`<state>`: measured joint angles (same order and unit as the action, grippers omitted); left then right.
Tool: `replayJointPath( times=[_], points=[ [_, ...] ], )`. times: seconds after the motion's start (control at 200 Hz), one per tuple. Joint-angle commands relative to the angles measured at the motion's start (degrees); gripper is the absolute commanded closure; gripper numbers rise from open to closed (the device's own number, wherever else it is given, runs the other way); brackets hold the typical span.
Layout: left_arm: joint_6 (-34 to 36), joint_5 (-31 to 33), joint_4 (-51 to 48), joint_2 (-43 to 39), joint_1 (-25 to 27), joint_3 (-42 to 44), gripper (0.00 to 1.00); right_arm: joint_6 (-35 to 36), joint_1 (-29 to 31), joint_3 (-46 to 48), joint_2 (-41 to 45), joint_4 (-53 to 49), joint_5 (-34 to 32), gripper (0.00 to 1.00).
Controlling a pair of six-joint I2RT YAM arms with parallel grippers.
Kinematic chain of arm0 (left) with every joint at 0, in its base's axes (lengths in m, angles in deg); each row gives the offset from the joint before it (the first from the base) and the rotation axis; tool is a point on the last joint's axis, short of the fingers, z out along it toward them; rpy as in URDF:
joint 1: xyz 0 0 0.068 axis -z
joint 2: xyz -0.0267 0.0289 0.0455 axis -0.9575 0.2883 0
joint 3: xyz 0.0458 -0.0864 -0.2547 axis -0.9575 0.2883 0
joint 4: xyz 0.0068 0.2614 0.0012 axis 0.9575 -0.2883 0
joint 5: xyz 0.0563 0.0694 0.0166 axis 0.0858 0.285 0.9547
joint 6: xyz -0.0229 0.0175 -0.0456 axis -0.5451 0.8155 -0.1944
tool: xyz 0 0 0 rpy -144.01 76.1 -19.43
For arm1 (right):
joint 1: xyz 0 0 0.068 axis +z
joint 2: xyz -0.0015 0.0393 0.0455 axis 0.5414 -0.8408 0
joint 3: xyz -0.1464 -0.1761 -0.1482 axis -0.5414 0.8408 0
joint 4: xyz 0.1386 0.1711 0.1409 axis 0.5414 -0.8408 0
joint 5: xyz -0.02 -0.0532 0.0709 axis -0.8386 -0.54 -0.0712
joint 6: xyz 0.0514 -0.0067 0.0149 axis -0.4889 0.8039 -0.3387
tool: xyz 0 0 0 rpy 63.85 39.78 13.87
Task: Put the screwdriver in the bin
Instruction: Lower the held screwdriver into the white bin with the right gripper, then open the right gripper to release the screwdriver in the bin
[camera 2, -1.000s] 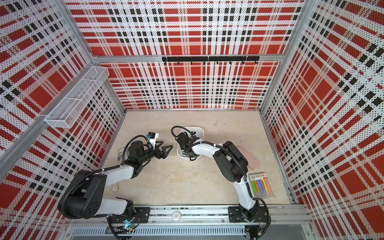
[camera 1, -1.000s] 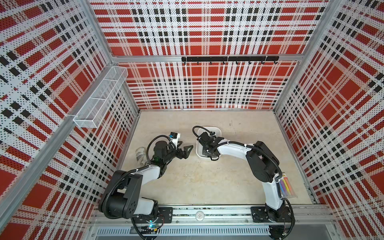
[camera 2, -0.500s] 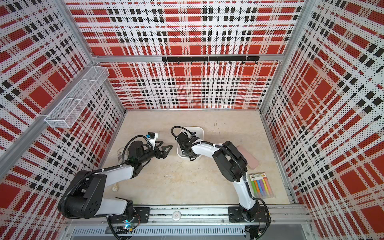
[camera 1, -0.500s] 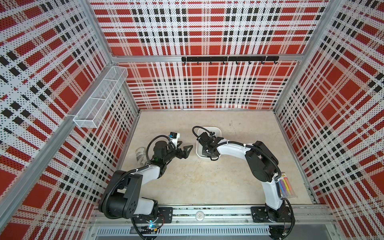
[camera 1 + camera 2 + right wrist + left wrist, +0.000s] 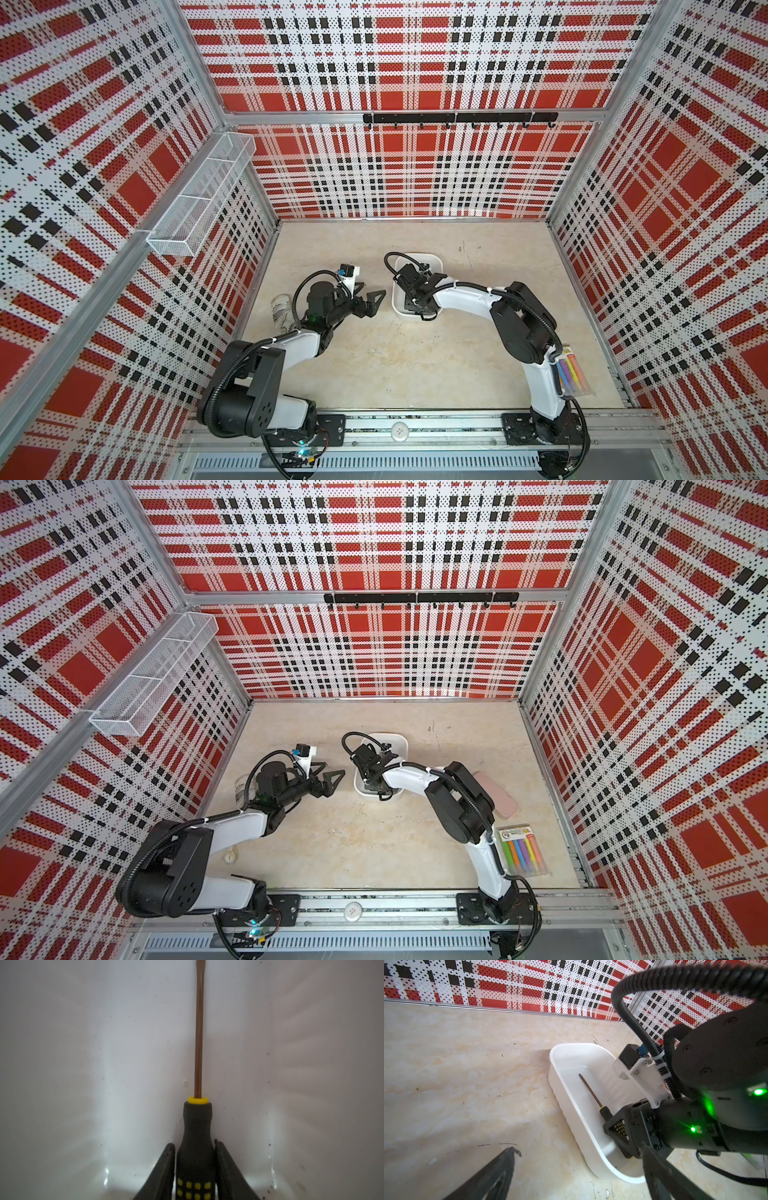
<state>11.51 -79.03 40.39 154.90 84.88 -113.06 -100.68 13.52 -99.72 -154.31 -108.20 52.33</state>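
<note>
The white bin [image 5: 436, 259] [image 5: 401, 739] stands mid-floor. In the left wrist view the screwdriver [image 5: 590, 1092] lies along the floor of the bin [image 5: 566, 1045], its thin shaft toward the far end. My right gripper [image 5: 419, 307] [image 5: 376, 789] reaches down into the near end and hides the tool in both top views. The right wrist view shows the right gripper [image 5: 195, 1147] with its fingers close against both sides of the black, yellow-dotted handle of the screwdriver [image 5: 197, 1126]. My left gripper [image 5: 370, 293] [image 5: 328, 771] [image 5: 579, 1151] is open and empty, just left of the bin.
A pack of coloured markers [image 5: 573, 374] [image 5: 523, 850] lies by the right arm's base, a pink case [image 5: 498, 796] behind its elbow. A crumpled clear wrapper [image 5: 282, 309] lies at the left wall. A wire basket [image 5: 199, 199] and hook rail [image 5: 457, 118] hang on the walls.
</note>
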Motion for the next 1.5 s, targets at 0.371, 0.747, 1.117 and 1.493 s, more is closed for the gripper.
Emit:
replayJointPath(
  times=[0.371, 0.747, 1.117, 1.493],
  points=[
    [0.1, -1.1, 1.2, -0.2, -0.4, 0.6, 0.02, 0.3, -0.3, -1.2, 1.2, -1.7, -1.3, 0.44],
    [0.1, -1.1, 1.2, -0.4, -0.5, 0.6, 0.02, 1.6, -0.2, -1.0, 4.6, -2.1, -1.8, 0.36],
    [0.1, -0.9, 1.2, -0.3, -0.5, 0.6, 0.02, 3.8, -0.2, -1.1, 10.4, -3.9, -2.1, 0.37],
    [-0.1, -1.1, 1.2, 0.5, -0.8, -0.1, 0.02, 23.2, -1.6, 7.2, 23.5, 2.8, -6.0, 0.38]
  ],
)
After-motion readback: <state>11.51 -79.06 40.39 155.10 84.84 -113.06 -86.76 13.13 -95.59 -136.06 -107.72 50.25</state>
